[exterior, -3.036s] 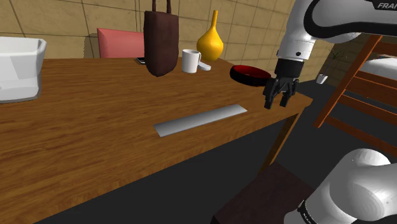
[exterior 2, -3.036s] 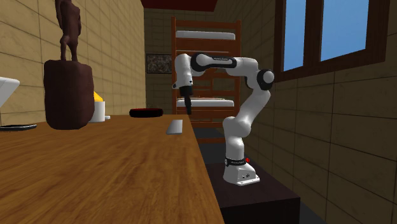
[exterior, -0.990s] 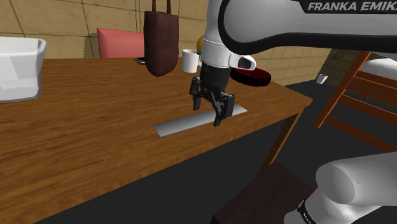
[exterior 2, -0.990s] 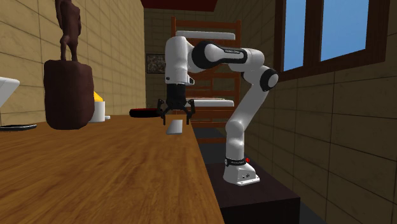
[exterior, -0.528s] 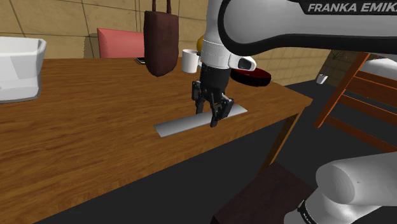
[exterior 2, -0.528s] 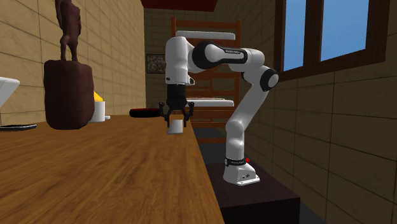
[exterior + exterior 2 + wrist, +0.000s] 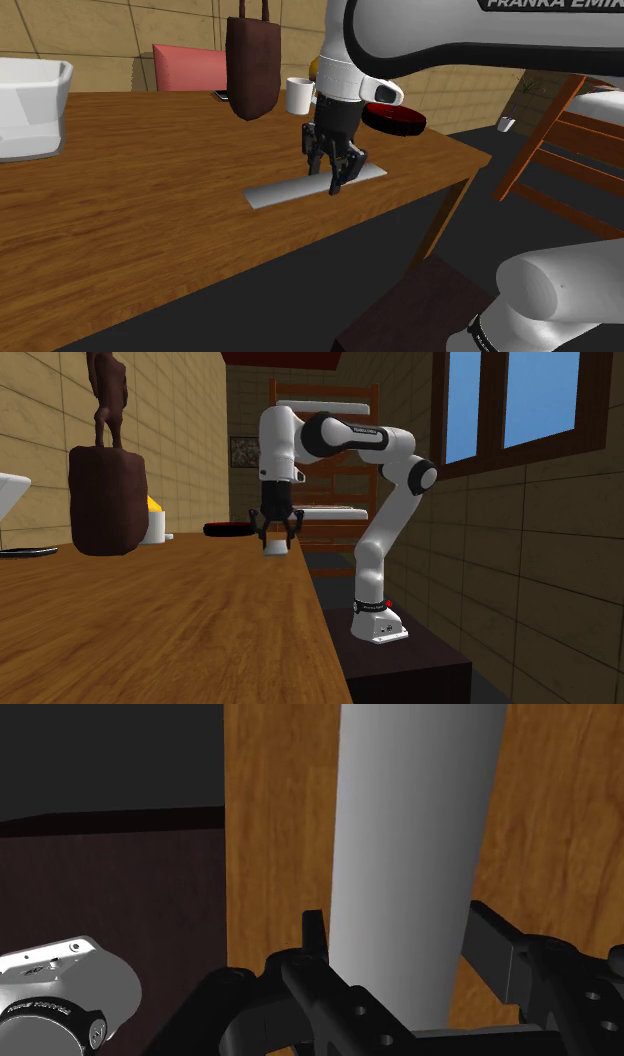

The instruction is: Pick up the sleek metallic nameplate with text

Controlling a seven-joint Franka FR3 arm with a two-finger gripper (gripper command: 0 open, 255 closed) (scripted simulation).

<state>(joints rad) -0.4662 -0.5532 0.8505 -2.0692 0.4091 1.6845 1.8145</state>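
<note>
Jaws astride nameplate (image 7: 280, 191), perhaps touching, bowl (image 7: 400, 121) behind

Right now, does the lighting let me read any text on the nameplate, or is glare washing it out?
Wrist view: the nameplate under the gripper is a smooth grey gradient, with no glare spot and no readable text. Shoulder view: it looks flat pale grey against the warm wooden table. Second exterior view: the white arm is brighter than the blue windows.
</note>
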